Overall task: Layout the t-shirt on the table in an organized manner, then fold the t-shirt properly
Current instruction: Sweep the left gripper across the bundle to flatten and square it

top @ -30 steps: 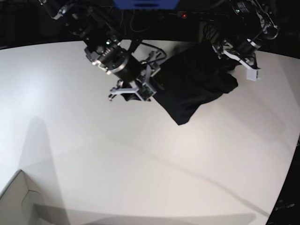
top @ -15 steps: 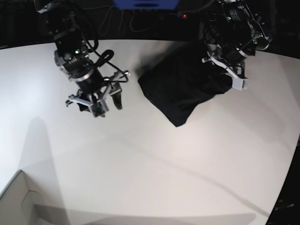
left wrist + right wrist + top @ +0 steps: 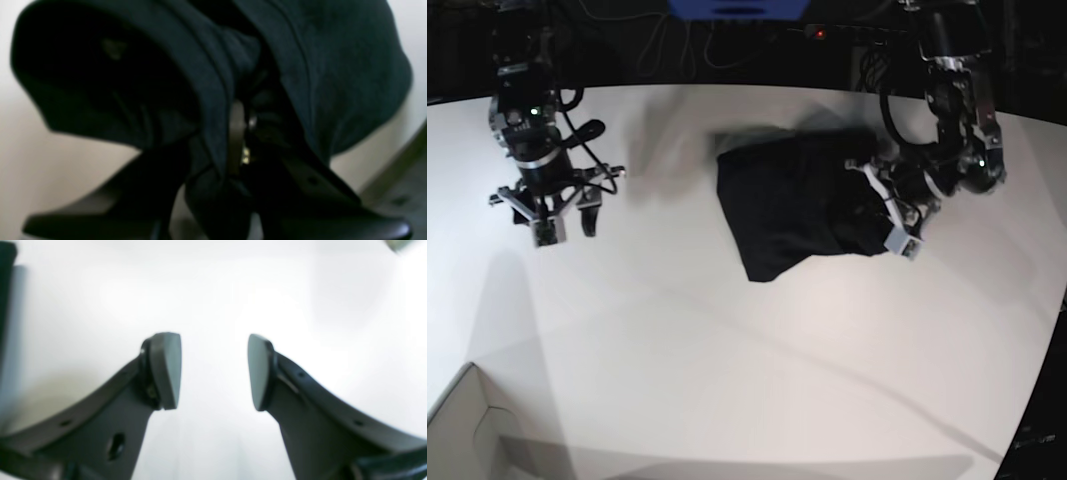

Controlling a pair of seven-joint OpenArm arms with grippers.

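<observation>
Black t-shirt point(image 3: 802, 205) is lying bunched on the white table point(image 3: 747, 350), upper centre-right of the base view – a crumpled heap w/ a pointed corner hanging toward lower left of the heap, nothing spread flat.

Left pincer point(image 3: 892, 215) is sitting at the heap's right edge, upper right of the base frame, arm reaching down from the top right corner. In the left wrist view the cloth point(image 3: 213, 83) is filling most of the frame; a fold of it is running down between the two dark fingers point(image 3: 300, 186), which are standing close together w/ fabric caught between them – so it's pinching the t-shirt. Bits of pale table are showing at left and right edges of that view.

Right pincer point(image 3: 552, 215) is hanging over bare table at the upper left of the base view, well apart from the t-shirt. Right wrist view: its two pads point(image 3: 166, 370) are standing spread w/ a clear gap, nothing between them, only bright white table point(image 3: 213, 290) beyond.

A pale box corner point(image 3: 462, 430) is poking in at the lower left of the base frame. Background past the table's far curved edge is dark, w/ cables and a blue item point(image 3: 737, 8) at top centre.
</observation>
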